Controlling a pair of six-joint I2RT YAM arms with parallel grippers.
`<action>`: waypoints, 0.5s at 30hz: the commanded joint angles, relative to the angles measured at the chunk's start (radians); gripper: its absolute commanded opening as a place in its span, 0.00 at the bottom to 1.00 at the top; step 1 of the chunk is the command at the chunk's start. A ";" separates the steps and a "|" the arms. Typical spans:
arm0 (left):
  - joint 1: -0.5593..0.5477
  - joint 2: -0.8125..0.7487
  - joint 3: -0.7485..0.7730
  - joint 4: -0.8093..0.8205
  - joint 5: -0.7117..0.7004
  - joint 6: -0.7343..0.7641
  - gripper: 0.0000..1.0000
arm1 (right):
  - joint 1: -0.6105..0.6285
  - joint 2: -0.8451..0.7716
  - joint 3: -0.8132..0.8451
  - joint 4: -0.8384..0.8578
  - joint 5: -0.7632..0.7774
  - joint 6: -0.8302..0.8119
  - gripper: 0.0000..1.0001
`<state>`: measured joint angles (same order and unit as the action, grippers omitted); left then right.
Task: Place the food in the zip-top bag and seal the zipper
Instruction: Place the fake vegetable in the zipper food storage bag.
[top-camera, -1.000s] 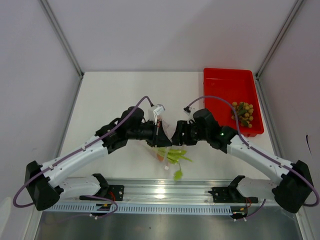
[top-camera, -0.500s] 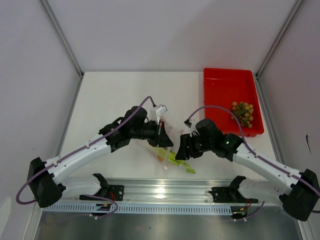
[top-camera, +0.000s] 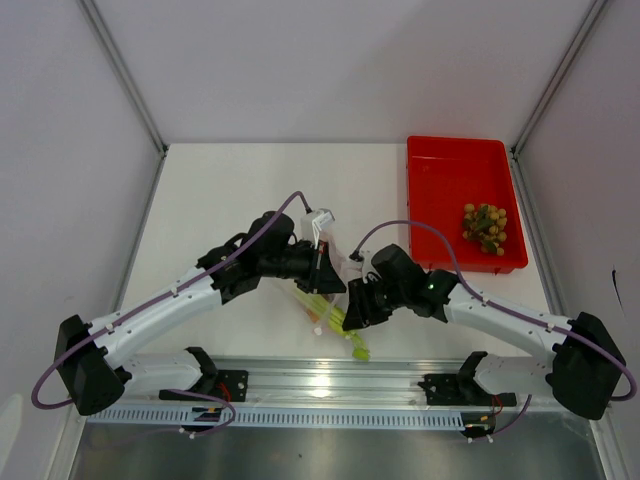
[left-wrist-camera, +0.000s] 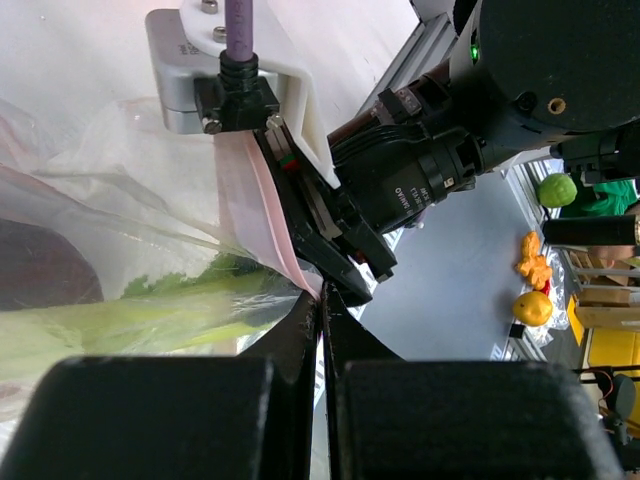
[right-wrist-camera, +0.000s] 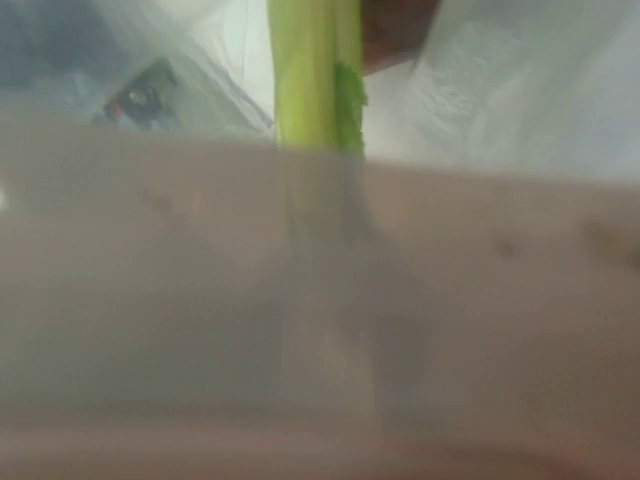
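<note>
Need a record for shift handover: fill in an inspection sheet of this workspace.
Surface: white table, matte.
Job's things: clear plastic zip-top bag with pink-red zipper strip, between the two grippers; long green-white leek stalk and dark-red wedge seen through its plastic; yellow-green grape bunch in red plastic tray.
Clutter: nothing seen.
Grippers: left gripper shut on the bag's zipper edge; right gripper at the bag, state unclear.
Cables: purple cable on each arm, left and right.
Surroundings: white walls; aluminium rail at near edge.
</note>
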<state>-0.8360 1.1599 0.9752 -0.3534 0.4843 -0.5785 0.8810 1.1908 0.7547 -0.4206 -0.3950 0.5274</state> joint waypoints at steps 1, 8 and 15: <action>-0.008 -0.002 0.028 0.041 0.033 -0.011 0.01 | 0.013 0.018 0.009 0.092 -0.031 -0.006 0.43; -0.008 -0.009 0.014 0.060 0.042 -0.021 0.00 | 0.015 0.081 0.011 0.163 -0.025 -0.021 0.55; -0.008 -0.020 0.005 0.071 0.047 -0.029 0.01 | 0.021 0.121 -0.015 0.218 0.045 -0.003 0.28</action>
<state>-0.8360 1.1599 0.9745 -0.3447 0.5007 -0.5865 0.8902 1.3140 0.7479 -0.2703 -0.3965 0.5228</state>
